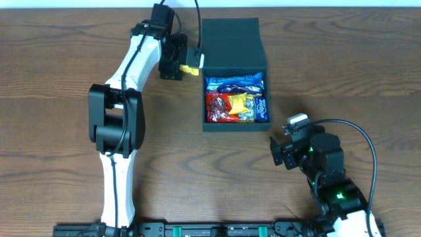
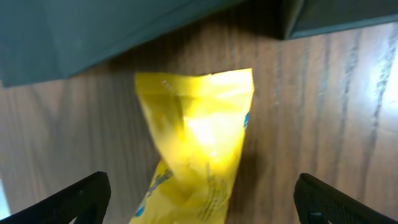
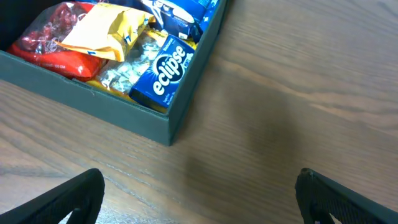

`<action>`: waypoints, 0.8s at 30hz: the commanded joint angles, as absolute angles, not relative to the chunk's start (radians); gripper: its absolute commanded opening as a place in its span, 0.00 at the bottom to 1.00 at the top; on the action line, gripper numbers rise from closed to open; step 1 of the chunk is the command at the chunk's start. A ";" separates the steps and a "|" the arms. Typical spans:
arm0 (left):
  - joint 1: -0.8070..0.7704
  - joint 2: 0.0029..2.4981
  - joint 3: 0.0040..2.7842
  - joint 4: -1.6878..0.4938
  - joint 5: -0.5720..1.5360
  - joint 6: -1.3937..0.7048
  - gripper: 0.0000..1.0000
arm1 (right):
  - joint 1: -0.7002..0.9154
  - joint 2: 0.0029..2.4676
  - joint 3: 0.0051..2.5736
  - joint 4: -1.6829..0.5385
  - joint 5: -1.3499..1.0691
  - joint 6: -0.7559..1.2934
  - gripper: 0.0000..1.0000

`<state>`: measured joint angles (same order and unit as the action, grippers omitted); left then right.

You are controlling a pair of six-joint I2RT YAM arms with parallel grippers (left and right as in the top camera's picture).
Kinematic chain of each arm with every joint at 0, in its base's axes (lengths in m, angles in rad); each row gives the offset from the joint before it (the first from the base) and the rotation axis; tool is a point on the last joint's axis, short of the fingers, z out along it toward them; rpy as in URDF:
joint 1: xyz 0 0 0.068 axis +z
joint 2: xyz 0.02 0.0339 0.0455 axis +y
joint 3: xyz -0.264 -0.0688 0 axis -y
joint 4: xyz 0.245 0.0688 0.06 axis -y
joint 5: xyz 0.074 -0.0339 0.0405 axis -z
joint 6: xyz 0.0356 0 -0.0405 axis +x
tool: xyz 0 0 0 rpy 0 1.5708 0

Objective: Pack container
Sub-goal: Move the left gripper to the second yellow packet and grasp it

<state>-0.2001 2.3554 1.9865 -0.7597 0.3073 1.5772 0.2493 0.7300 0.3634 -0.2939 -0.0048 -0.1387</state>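
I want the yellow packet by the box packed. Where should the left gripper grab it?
Pinch the yellow packet across its narrower near half with the left gripper, from above: it lies on the table, and the box crowds its far end.

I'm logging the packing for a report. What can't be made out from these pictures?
Left wrist: the yellow packet is cut off at the bottom edge; its print is blurred.
Overhead: whatever lies under the top snacks in the container is hidden by them.
Right wrist: the container's far part is cut off by the top edge.
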 commanded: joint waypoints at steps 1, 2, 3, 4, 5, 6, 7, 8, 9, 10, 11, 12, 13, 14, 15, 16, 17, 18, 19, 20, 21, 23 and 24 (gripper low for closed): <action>-0.191 2.381 2.004 -0.761 0.303 1.597 0.96 | 0.237 0.727 0.359 -0.293 -0.008 -0.128 0.99; -0.190 2.385 2.004 -0.761 0.304 1.597 0.96 | 0.237 0.727 0.359 -0.293 -0.008 -0.128 0.99; -0.190 2.392 2.004 -0.761 0.303 1.597 0.96 | 0.237 0.727 0.359 -0.293 -0.008 -0.128 0.99; -0.190 2.397 2.004 -0.760 0.304 1.597 0.96 | 0.237 0.727 0.359 -0.293 -0.008 -0.128 0.99; -0.190 2.401 2.004 -0.759 0.304 1.597 0.96 | 0.237 0.727 0.359 -0.293 -0.008 -0.128 0.99; -0.190 2.406 2.004 -0.757 0.304 1.597 0.97 | 0.237 0.727 0.359 -0.293 -0.008 -0.128 0.99; -0.190 2.415 2.004 -0.747 0.304 1.597 1.00 | 0.237 0.727 0.359 -0.293 -0.008 -0.128 0.99; -0.190 2.417 2.004 -0.739 0.304 1.597 0.93 | 0.237 0.727 0.359 -0.293 -0.008 -0.128 0.99; -0.190 2.420 2.004 -0.736 0.304 1.597 0.88 | 0.237 0.727 0.359 -0.293 -0.008 -0.128 0.99; -0.190 2.420 2.004 -0.734 0.304 1.597 0.86 | 0.237 0.727 0.359 -0.293 -0.008 -0.128 0.99; -0.190 2.420 2.004 -0.731 0.304 1.596 0.85 | 0.237 0.727 0.359 -0.293 -0.008 -0.128 0.99; -0.190 2.420 2.004 -0.726 0.304 1.597 0.83 | 0.237 0.727 0.359 -0.293 -0.008 -0.128 0.99; -0.190 2.420 2.004 -0.723 0.304 1.597 0.81 | 0.237 0.727 0.359 -0.293 -0.008 -0.128 0.99; -0.190 2.421 2.004 -0.724 0.305 1.597 0.79 | 0.237 0.727 0.359 -0.293 -0.008 -0.128 0.99; -0.190 2.422 2.004 -0.724 0.305 1.592 0.77 | 0.237 0.727 0.359 -0.293 -0.008 -0.128 0.99; -0.190 2.425 2.004 -0.724 0.305 1.592 0.73 | 0.237 0.727 0.359 -0.293 -0.008 -0.128 0.99; -0.190 2.429 2.004 -0.725 0.305 1.592 0.72 | 0.237 0.727 0.359 -0.293 -0.008 -0.128 0.99; -0.190 2.433 2.004 -0.724 0.304 1.592 0.69 | 0.237 0.727 0.359 -0.293 -0.008 -0.128 0.99; -0.190 2.437 2.004 -0.725 0.305 1.592 0.68 | 0.237 0.727 0.359 -0.293 -0.008 -0.128 0.99; -0.191 2.440 2.004 -0.724 0.305 1.592 0.65 | 0.237 0.727 0.359 -0.293 -0.008 -0.128 0.99; -0.191 2.446 2.004 -0.719 0.304 1.593 0.60 | 0.237 0.727 0.359 -0.293 -0.008 -0.128 0.99; -0.191 2.449 2.004 -0.721 0.304 1.592 0.57 | 0.237 0.727 0.359 -0.293 -0.008 -0.128 0.99; -0.191 2.449 2.004 -0.721 0.305 1.592 0.52 | 0.237 0.727 0.359 -0.293 -0.008 -0.128 0.99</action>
